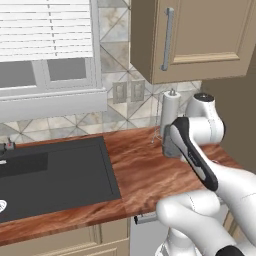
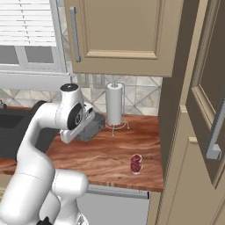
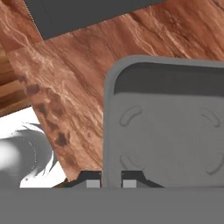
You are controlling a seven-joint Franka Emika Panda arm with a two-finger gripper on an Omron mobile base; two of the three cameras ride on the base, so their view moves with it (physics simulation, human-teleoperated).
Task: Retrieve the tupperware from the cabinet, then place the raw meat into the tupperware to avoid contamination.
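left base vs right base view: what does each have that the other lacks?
Left base view alone: a fuller view of the dark sink set in the counter, and of two wall outlets.

Right base view alone: the raw meat near the counter's front edge, and the tall cabinet with its door ajar.

Both: the tupperware at the gripper, the paper towel roll, the wall cabinet, the wooden counter and the window blinds.
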